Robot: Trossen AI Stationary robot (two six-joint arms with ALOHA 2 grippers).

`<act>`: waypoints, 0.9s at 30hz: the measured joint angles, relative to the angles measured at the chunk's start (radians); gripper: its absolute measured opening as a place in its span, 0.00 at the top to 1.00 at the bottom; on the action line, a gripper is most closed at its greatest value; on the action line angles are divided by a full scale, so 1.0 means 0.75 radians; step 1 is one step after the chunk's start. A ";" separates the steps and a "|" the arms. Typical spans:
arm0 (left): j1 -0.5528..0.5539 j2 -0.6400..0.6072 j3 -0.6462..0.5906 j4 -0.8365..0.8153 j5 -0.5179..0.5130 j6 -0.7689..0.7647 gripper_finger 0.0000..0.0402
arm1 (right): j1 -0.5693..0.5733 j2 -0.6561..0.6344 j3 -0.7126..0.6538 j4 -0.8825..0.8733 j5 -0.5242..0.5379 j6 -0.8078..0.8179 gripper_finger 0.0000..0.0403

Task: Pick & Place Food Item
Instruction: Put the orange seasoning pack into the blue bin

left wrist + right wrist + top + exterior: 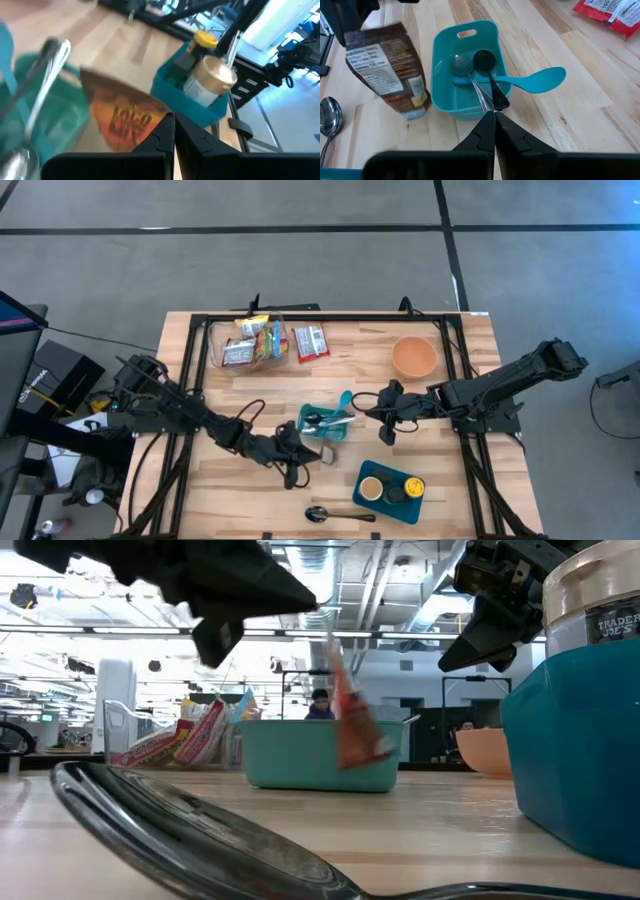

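An orange bowl (414, 357), a loose spoon (338, 514) and a clear snack bin (247, 343) sit on the table (480, 510).

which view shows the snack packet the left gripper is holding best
The right wrist view: the snack packet shows whole, its label side sharp. The left wrist view shows a blurred close-up, the low view a smear, the high view a speck.

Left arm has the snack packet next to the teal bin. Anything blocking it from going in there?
Partly. The teal bin already holds a metal spoon, a black spoon and a teal spoon sticking out over its rim. The snack packet, held by the left gripper, stands just beside the bin; nothing lies between them.
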 joint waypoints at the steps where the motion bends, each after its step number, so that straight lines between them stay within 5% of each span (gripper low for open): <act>1: 0.011 0.000 0.000 0.021 0.022 0.044 1.00 | 0.000 0.000 0.000 0.001 0.000 0.000 1.00; 13: 0.155 0.000 0.000 0.152 0.533 0.346 1.00 | 0.083 0.000 0.000 0.059 -0.001 -0.146 1.00; 27: 0.283 0.000 0.000 0.151 0.783 0.368 1.00 | 0.088 0.000 0.000 0.156 0.004 -0.389 1.00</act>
